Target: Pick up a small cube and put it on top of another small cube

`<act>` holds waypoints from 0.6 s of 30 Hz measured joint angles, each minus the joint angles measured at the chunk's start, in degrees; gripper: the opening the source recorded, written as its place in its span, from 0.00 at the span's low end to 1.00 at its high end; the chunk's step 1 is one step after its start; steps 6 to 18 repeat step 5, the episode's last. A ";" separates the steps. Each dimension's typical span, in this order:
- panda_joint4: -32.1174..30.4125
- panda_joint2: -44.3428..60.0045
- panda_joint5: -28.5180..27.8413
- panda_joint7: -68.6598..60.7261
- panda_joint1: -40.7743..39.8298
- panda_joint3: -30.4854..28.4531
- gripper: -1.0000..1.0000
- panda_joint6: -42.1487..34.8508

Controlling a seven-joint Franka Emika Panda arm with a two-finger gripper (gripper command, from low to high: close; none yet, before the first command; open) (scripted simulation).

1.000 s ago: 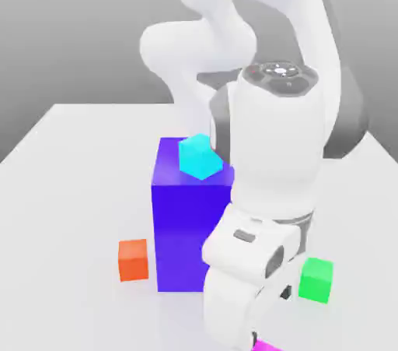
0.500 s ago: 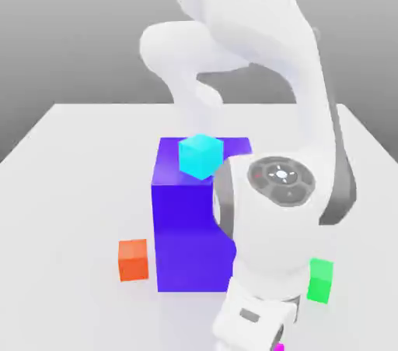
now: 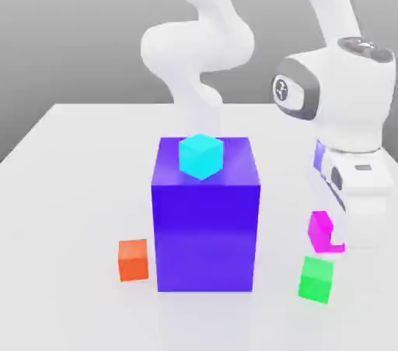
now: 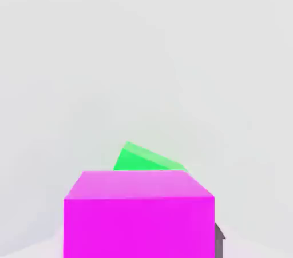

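The small magenta cube (image 3: 321,231) hangs in the air at the exterior view's right, with my gripper (image 3: 326,236) shut on it. Just below it, and slightly nearer the camera, the small green cube (image 3: 316,279) rests on the white table (image 3: 70,186). A small gap separates the two cubes. In the hand view the magenta cube (image 4: 139,215) sits close in front and covers most of the green cube (image 4: 146,158) beyond it. A dark fingertip (image 4: 220,241) pokes out beside the magenta cube.
A big blue-purple block (image 3: 206,217) stands mid-table with a small cyan cube (image 3: 201,156) on top. On the table at the block's left, as the exterior view has it, lies a small orange cube (image 3: 133,259). The white arm rises behind and to the right of the block.
The fingers closed on the magenta cube low at the front. The hand then rose and swung to the exterior view's right, carrying the cube up above the green one.
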 joint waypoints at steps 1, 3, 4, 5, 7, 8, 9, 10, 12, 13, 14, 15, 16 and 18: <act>0.04 1.94 -0.72 0.48 0.16 -0.33 0.00 1.88; 0.11 3.92 -1.47 1.02 0.44 -0.80 1.00 3.76; 0.11 3.92 -1.47 1.02 0.44 -0.80 1.00 3.76; 0.11 3.92 -1.47 1.02 0.44 -0.80 1.00 3.76; 0.11 3.92 -1.47 1.02 0.44 -0.80 1.00 3.76; 0.11 3.92 -1.47 1.02 0.44 -0.80 1.00 3.76; 0.11 3.92 -1.47 1.02 0.44 -0.80 1.00 3.76; 0.11 3.92 -1.47 1.02 0.44 -0.80 1.00 3.76; 0.11 3.92 -1.47 1.02 0.44 -0.80 1.00 3.76; 0.11 3.92 -1.47 1.02 0.44 -0.80 1.00 3.76; 0.11 3.92 -1.47 1.02 0.44 -0.80 1.00 3.76; 0.11 3.92 -1.47 1.02 0.44 -0.80 1.00 3.76; 0.11 3.92 -1.47 1.02 0.44 -0.80 1.00 3.76; 0.11 3.92 -1.47 1.02 0.44 -0.80 1.00 3.76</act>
